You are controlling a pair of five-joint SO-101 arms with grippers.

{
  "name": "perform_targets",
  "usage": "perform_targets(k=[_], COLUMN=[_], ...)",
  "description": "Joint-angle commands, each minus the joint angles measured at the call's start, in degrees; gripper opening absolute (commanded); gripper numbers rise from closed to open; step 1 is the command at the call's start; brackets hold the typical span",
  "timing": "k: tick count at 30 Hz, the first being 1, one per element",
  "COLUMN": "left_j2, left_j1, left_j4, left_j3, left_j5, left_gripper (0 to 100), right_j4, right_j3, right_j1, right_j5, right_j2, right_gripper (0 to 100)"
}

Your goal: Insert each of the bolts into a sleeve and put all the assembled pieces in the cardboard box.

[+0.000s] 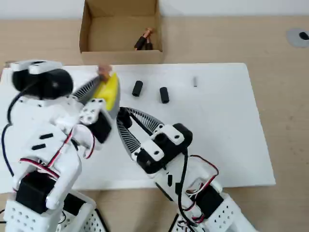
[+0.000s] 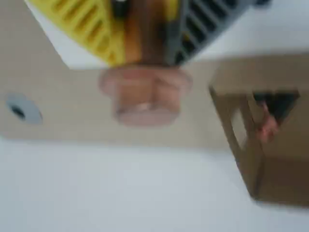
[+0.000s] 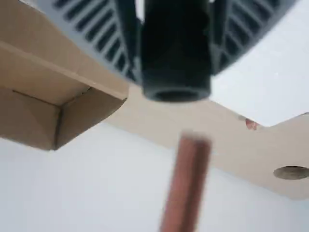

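Two parts are hanging above white board [image 1: 217,135] | left gripper [image 2: 145,48] is pinching copper-coloured hex-head bolt [image 2: 145,92] by its shank | right gripper [image 3: 175,43] is clamping black cylindrical sleeve [image 3: 176,82] (mouth facing bolt) | likely rigid, light, slippery: grip mid-body

The left hand [image 2: 145,55] has one yellow slatted finger [image 2: 84,29] and one dark grey, both against a copper-coloured metal bolt [image 2: 145,96]. The right hand [image 3: 176,70] shows grey ribbed fingers [image 3: 96,24] around a black cylindrical sleeve [image 3: 176,43]. Two loose black sleeves [image 1: 137,88] [image 1: 164,94] lie on the white sheet [image 1: 217,135] over the tan wooden surface [image 1: 285,96]; the open cardboard box [image 1: 120,57] is brown.
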Motion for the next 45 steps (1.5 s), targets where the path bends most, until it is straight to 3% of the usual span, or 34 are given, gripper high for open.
perform_targets(k=[1,18,22,28,39,45], left_j2=[0.04,0.04,-0.04,0.04,0.04,0.04], left_j1=[1.58,1.14,1.05,-4.04,-4.22,-4.22], left_j4=[0.35,-6.24,-7.56,-12.48,-12.57,-10.73], left_j3=[-3.96,4.4,5.63,5.89,8.53,6.24], left_j5=[1.67,1.76,-1.23,-1.85,-1.23,3.78], left_gripper=[1,1,1,1,1,1], right_j4=[-1.67,-1.32,-1.32,-1.41,-1.58,-1.58], right_j3=[-0.66,-4.79,-4.79,-4.79,-4.79,-4.18], right_j1=[-0.57,-0.57,-0.57,-0.57,-0.57,-0.57], right_j5=[-1.23,-1.32,-1.41,-1.41,-1.41,-1.41], right_j2=[-1.27,-1.27,-1.27,-1.27,-0.84,-0.75], right_gripper=[0.9,0.9,0.9,0.9,0.9,0.9])
